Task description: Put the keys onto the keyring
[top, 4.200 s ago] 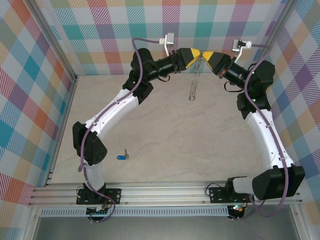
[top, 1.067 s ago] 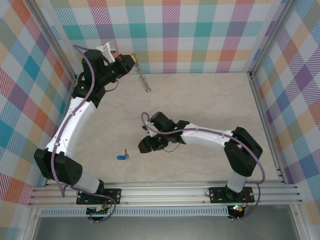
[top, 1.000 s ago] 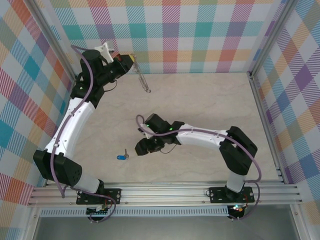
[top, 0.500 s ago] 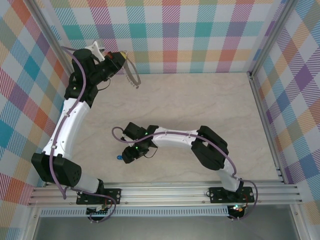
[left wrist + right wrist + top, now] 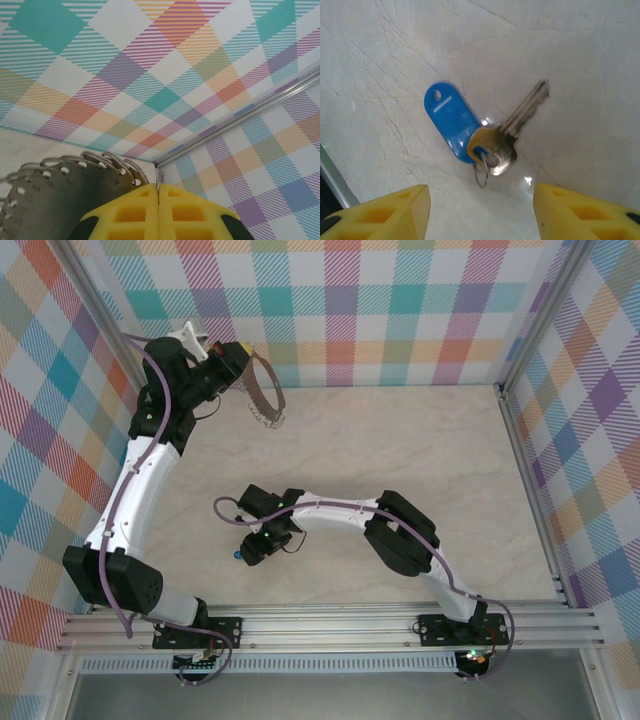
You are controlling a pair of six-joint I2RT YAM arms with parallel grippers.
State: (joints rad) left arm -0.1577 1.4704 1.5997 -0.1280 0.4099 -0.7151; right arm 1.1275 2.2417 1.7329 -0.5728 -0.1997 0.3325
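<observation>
You are working the pick-up step: your right pincer (image 5: 480,192) is hovering with its fingers spread wide. The key (image 5: 492,145) is lying flat on the desk (image 5: 580,60) just ahead of the gap between them, its blue tag sitting nearer one finger and its silver blade pointing away from the pincer. Nothing is being gripped on this side yet. The next move, as I judge it, is calling for you to drop straight down and close across the key's head, since the blade is lying thin against the desk. Your right arm is stretching low across the desk, wrist tipping downward. Your left arm is reaching high toward the far left corner, its pincer (image 5: 158,192) pressed together and pinching the keyring (image 5: 266,392), which is dangling from its tips, well apart from the key.
</observation>
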